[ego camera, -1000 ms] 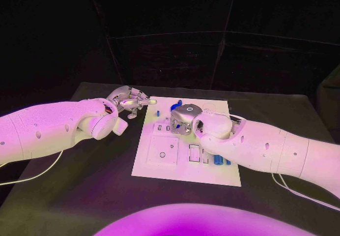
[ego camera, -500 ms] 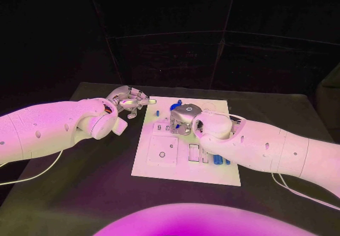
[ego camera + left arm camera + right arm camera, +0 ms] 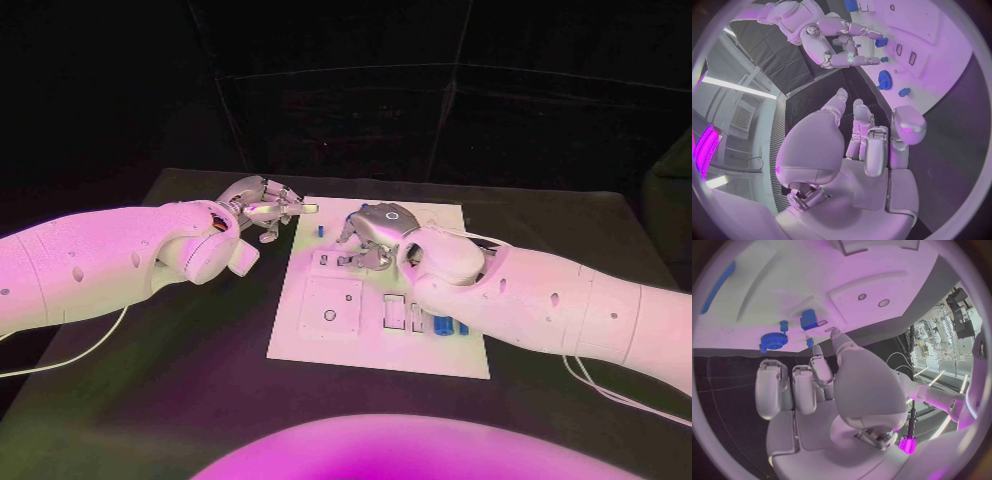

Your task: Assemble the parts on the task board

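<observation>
Worktop: the black worktop (image 3: 188,390) carries the flat white rectangular task board (image 3: 372,345), which lies in the middle, between my two arms.

Left hand: my silver left hand (image 3: 261,208) hovers over the dark surface just off the board's far left corner, its fingers (image 3: 907,124) partly curled and apart, gripping nothing that I can see.

Right hand: my silver right hand (image 3: 372,233) is over the far part of the board, its fingers (image 3: 772,386) bent downward and apart from one another (nothing sits between them in the wrist view).

Blue parts, far end: a small blue toothed wheel (image 3: 771,340) lies on the board near its far edge, with a small blue peg (image 3: 784,325) just beside it and a blue block-shaped piece (image 3: 809,319) close by, all just ahead of my right fingertips.

Blue parts, near side: short blue pieces (image 3: 453,327) lie on the board's right side, beside my right forearm.
</observation>
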